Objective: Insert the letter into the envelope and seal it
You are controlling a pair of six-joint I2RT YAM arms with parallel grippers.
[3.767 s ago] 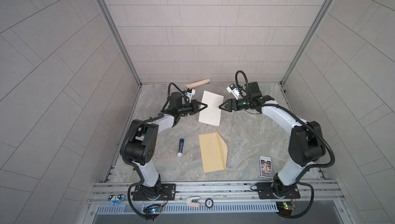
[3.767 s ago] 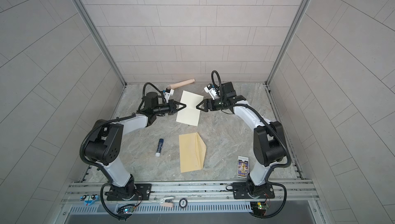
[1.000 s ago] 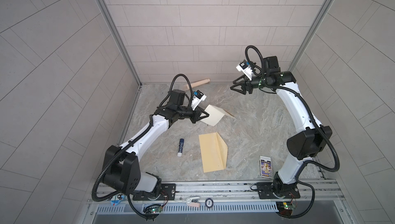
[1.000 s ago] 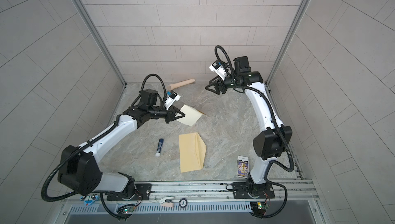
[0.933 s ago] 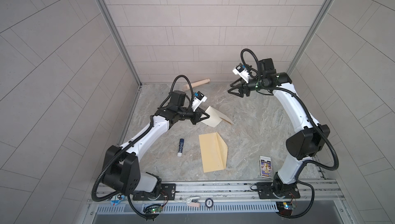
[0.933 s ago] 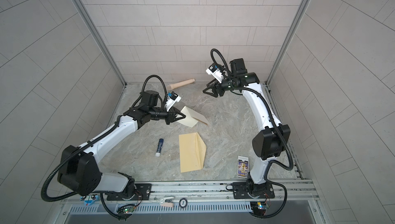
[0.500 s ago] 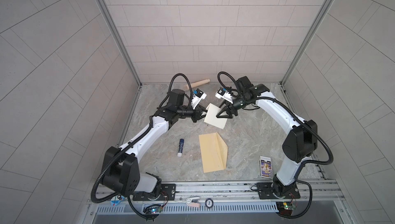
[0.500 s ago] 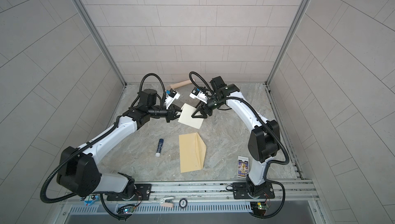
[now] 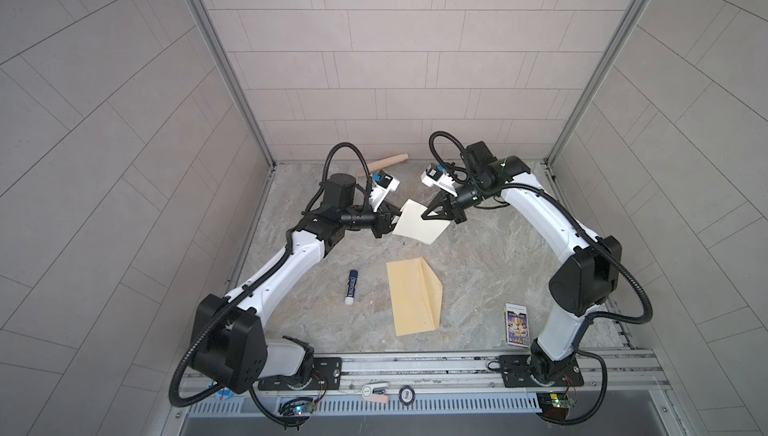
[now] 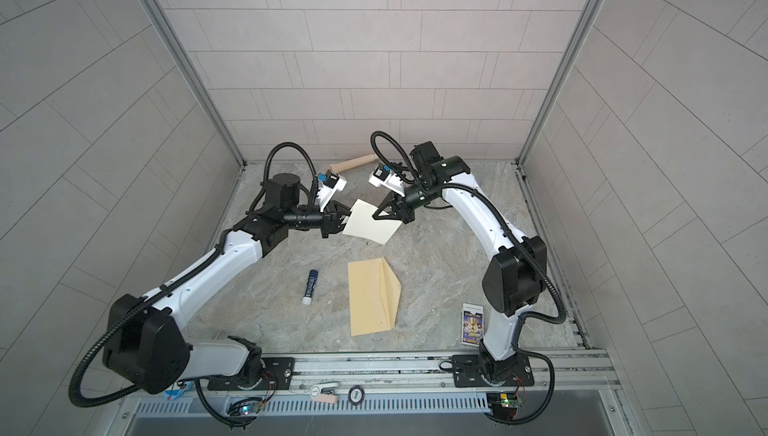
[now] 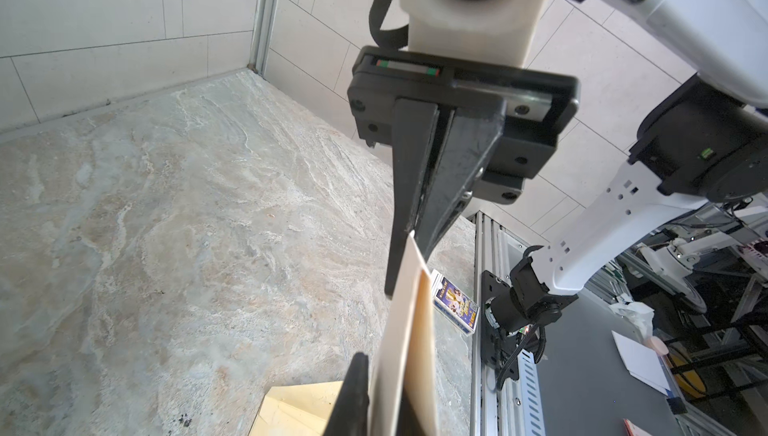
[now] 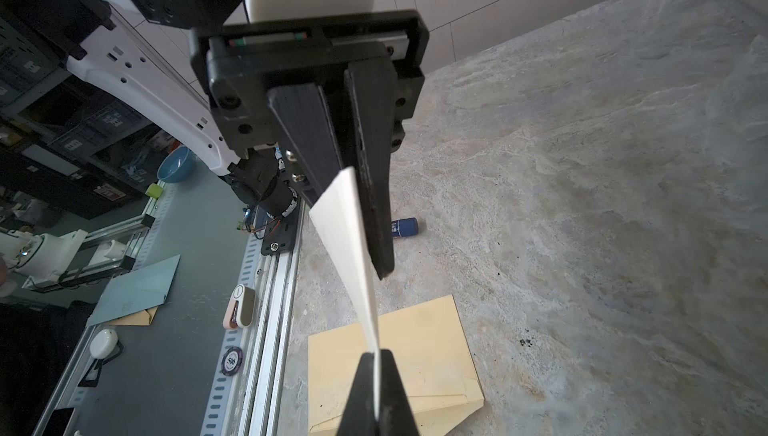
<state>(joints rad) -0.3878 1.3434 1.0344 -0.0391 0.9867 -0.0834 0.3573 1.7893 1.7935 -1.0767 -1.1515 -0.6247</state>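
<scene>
– Hanging clear of the desk (image 9: 498, 271), is it?
– Yes. The letter (image 9: 419, 226) is doubled over and held up between the two arms, toward the back of the desk. The envelope (image 9: 411, 296) lies flat nearer the front, pointed flap on its right long side, well apart from the letter.
– The right gripper (image 9: 428, 215)?
– Its fingers are closed on the letter's edge. The right wrist view shows them pinched tight on the sheet (image 12: 349, 238).
– And the left gripper (image 9: 392, 224)?
– Its fingers sit on either side of the opposite edge. I cannot tell whether they clamp the paper or stand slightly apart.
– Anything else around?
– A blue glue stick (image 9: 351, 291) lies left of the envelope, a card box (image 9: 516, 323) sits beside the right arm's base, and a wooden stick (image 9: 388, 160) lies at the back wall
</scene>
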